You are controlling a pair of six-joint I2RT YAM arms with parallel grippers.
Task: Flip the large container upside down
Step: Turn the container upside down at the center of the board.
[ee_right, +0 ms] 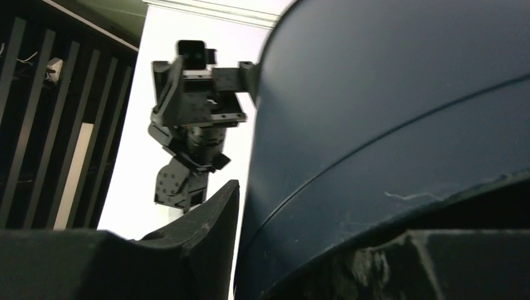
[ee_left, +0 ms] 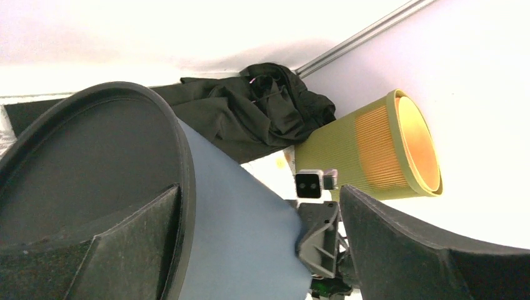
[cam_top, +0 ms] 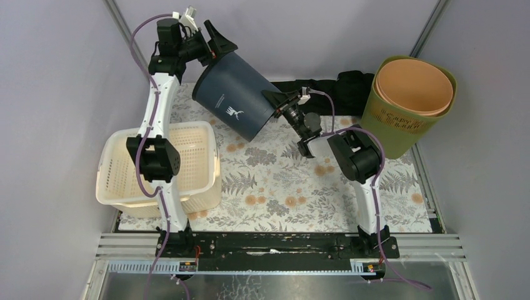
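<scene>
The big blue bin [cam_top: 234, 94] is tilted in the air near the far edge of the tabletop [cam_top: 281, 181], between the two claws. Its flat round end, which looks like its bottom, is pointing up toward the far left corner. Its other end is pointing down toward the right. So the job is looking about half done: the bin is not standing up, but it is not upside down yet. Its open end needs to go flat on the tabletop, with the bottom on top. I cannot tell what is inside it.

The white basket [cam_top: 206, 187] is sitting at the near left corner and is hanging a little over the left edge. It is looking empty, though the left arm is hiding part of it.

The green basket [cam_top: 390, 119] is sitting at the far right corner. An orange tub [cam_top: 415, 84] is sitting inside it.

A black cloth [cam_top: 344, 84] is lying along the far edge, between the bin and the green basket.

The left claw [cam_top: 220, 39] is spread wide apart, with the rim of the bin's flat end between its fingers [ee_left: 437, 262]. The right claw [cam_top: 275, 102] is at the bin's other end, with the bin's wall between its fingers. Those fingers are apart too. A thin bit of light is showing between one finger and the wall, so it is not looking like a tight pinch.
</scene>
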